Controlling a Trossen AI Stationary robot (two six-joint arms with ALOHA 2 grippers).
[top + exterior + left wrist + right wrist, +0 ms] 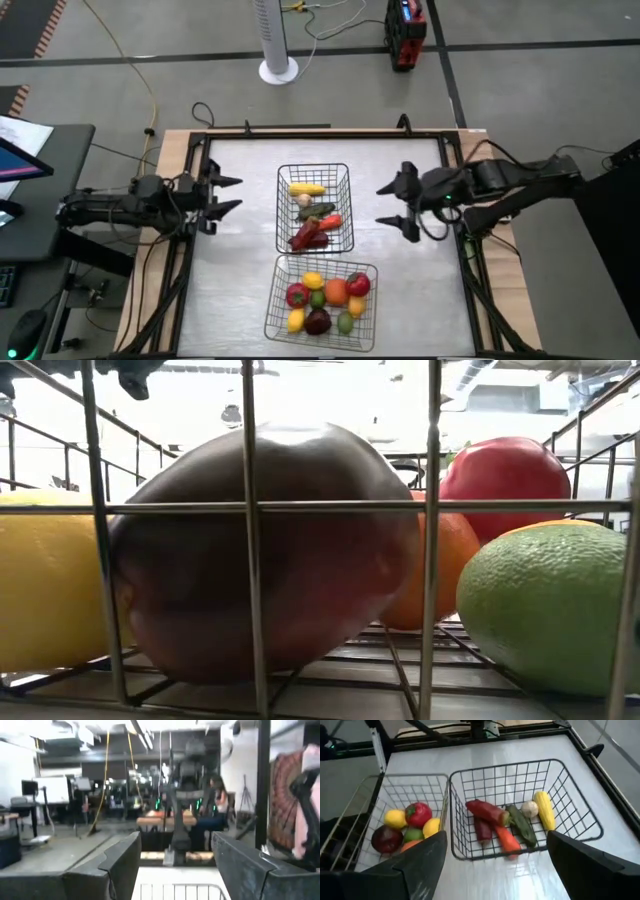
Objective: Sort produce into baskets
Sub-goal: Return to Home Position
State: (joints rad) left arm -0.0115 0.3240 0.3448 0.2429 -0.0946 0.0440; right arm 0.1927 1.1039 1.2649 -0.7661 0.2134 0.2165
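Observation:
Two dark wire baskets stand in the table's middle. The far basket [314, 208] holds vegetables: corn [544, 809], garlic [529, 808], a cucumber [521, 825], a carrot [507, 839] and red chillies [487, 811]. The near basket [321, 302] holds round fruits, red, orange, yellow, green and dark red; the low view looks through its wire wall at a dark red fruit [265, 550]. My left gripper [231, 195] is open and empty left of the far basket. My right gripper [395, 208] is open and empty right of it, raised above the table.
A dark frame runs round the table's edges [325, 132]. Bare tabletop lies left and right of the baskets [240, 270]. In the left wrist view a person [217, 807] sits in the room beyond the table. A desk with a keyboard stands off the table's left [20, 230].

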